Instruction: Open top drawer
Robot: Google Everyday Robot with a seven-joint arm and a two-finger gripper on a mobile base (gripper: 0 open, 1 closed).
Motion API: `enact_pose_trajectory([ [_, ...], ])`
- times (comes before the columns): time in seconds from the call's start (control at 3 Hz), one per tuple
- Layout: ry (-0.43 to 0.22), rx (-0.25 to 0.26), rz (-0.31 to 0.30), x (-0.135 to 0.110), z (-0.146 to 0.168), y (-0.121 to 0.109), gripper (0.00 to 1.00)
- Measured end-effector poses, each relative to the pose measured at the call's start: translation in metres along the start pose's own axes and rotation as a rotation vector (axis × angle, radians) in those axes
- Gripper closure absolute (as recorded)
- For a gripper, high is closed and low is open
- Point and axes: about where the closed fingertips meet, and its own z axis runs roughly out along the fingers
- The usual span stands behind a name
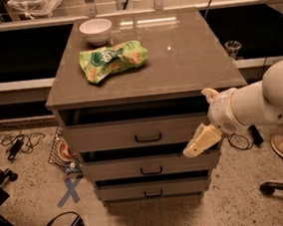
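Three drawers stack in the front of a grey-brown cabinet (144, 92), each with a small black bar handle. Nearest on the floor is a blue tape cross (69, 191) off the cabinet's lower left corner, with loose black cables (19, 143) further left. The top drawer (133, 134), the tallest and widest, sits just under the cabinet top, with a dark gap above its front panel. The cream gripper (201, 140) hangs in front of that panel's right end, low by its bottom edge and well right of the handle; it is wide open. On the cabinet top a green snack bag (114, 60) lies left of centre, and a white bowl (96, 29) stands at the far left corner.
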Motion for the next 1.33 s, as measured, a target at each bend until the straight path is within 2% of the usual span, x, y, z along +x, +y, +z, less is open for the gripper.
enact_pose_trajectory([
  [0.33,-0.018,0.011,0.011,0.004,0.012,-0.008,0.00],
  [0.67,0.004,0.020,-0.008,0.001,0.008,-0.005,0.00],
  [1.0,0.076,0.021,-0.032,0.014,0.022,0.003,0.00],
  [1.33,0.148,0.016,-0.096,0.025,0.054,-0.005,0.00],
])
